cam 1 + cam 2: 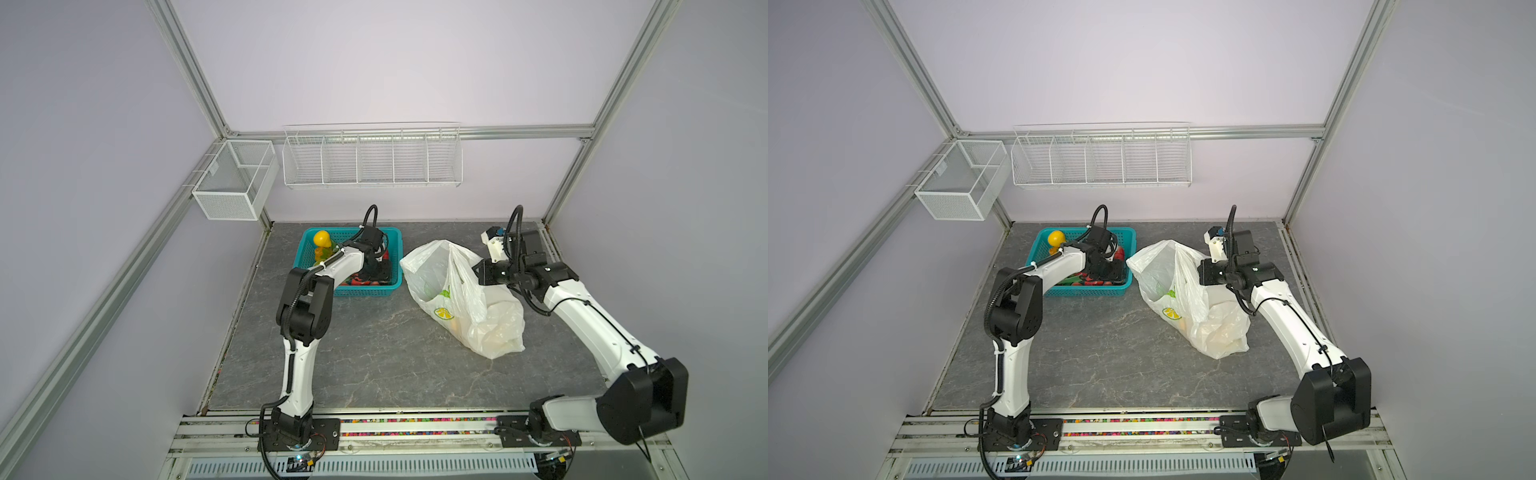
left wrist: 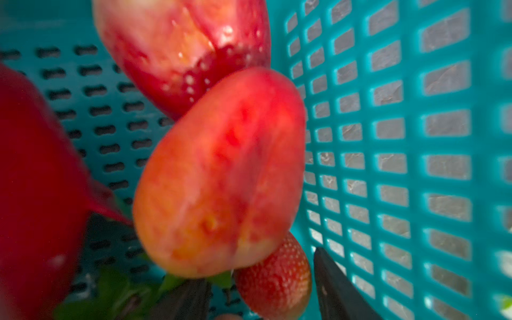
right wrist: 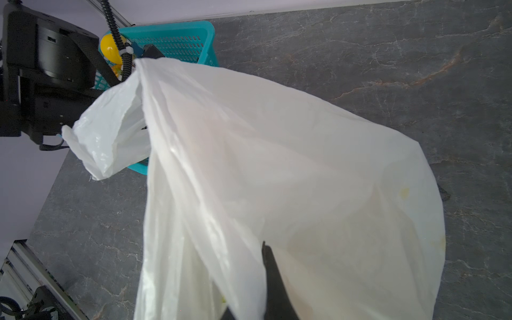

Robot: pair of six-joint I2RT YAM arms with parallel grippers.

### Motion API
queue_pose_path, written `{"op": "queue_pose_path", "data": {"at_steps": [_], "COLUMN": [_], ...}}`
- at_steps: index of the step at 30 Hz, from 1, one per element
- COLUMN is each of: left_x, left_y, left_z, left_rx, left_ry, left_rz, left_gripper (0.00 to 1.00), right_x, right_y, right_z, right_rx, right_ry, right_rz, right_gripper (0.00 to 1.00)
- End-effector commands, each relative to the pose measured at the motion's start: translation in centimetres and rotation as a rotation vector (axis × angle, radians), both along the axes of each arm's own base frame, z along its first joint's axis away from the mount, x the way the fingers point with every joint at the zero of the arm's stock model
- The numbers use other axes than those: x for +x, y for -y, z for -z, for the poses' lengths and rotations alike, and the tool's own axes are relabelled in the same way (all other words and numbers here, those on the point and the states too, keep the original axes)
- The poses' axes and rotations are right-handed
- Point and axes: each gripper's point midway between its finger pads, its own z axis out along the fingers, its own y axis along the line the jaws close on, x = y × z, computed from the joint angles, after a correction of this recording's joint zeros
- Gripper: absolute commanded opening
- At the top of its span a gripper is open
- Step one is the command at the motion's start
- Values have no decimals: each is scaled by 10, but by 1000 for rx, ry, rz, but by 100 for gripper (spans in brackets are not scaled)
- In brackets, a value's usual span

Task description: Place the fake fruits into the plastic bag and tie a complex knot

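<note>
The plastic bag (image 1: 457,299) (image 1: 1183,299) (image 3: 277,166) lies right of centre, mouth towards the teal basket (image 1: 365,291) (image 1: 1092,291). My right gripper (image 1: 478,270) (image 1: 1200,270) (image 3: 257,249) is shut on the bag's upper rim and holds it up. Pale yellow shapes (image 1: 453,324) show through the plastic. My left gripper (image 1: 376,274) (image 1: 1106,272) (image 2: 259,266) is down inside the basket, open, with a small strawberry (image 2: 274,279) between its fingers. A red-orange fruit (image 2: 221,171) lies just beyond it. A speckled red fruit (image 2: 180,50) and a dark red fruit (image 2: 36,180) are nearby. No knot shows.
A yellow fruit (image 1: 322,239) (image 1: 1056,238) (image 3: 109,51) stands in the basket's far left corner. The basket wall (image 2: 388,138) runs close beside one left finger. White wire racks (image 1: 372,160) (image 1: 235,178) hang on the back frame. Grey stone tabletop (image 1: 374,353) lies in front.
</note>
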Motion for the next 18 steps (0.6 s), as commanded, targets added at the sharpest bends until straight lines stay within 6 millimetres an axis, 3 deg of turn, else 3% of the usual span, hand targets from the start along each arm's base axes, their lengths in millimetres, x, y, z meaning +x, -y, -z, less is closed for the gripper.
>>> {"op": "queue_pose_path", "data": {"at_steps": [1, 5, 9, 13, 18], "left_x": [8, 11, 12, 9, -4], "left_y": [0, -1, -8, -16, -29], "left_z": [1, -15, -45, -78, -103], "left_rx": [18, 5, 6, 1, -6], "left_ry": [18, 70, 152, 238, 293], "left_rz": [3, -5, -25, -48, -83], "left_gripper": [52, 44, 40, 38, 38], "right_x": [3, 3, 2, 3, 4], "right_y": [2, 2, 2, 1, 2], "right_z": [-2, -1, -4, -3, -3], "right_rx": [-10, -10, -10, -5, -3], "right_ry": [13, 11, 17, 15, 14], "right_rz": [-4, -4, -4, -5, -4], "right_gripper": [9, 9, 9, 9, 9]}}
